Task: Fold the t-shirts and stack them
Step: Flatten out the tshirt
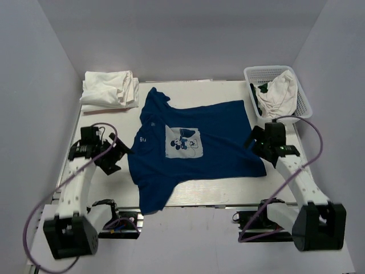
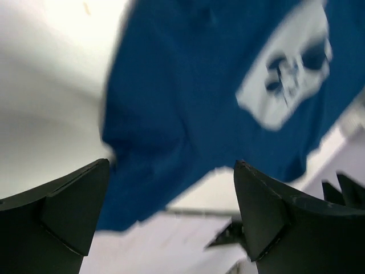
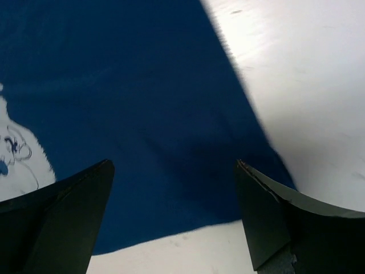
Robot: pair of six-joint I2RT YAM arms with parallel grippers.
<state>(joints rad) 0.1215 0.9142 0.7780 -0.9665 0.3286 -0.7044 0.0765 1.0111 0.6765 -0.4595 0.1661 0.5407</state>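
Note:
The navy t-shirt (image 1: 194, 145) with a pale cartoon print lies spread flat mid-table, one sleeve hanging over the near edge. It fills the left wrist view (image 2: 188, 97) and the right wrist view (image 3: 131, 114). Folded white t-shirts (image 1: 110, 89) lie at the back left. Another white t-shirt (image 1: 278, 94) sits in the basket. My left gripper (image 1: 116, 155) is open and empty just left of the shirt's collar side. My right gripper (image 1: 255, 142) is open and empty above the shirt's hem corner at the right.
A white lattice basket (image 1: 304, 98) stands at the back right corner. White walls close in the table (image 1: 228, 94) on three sides. Purple cables loop from both arms near the front edge.

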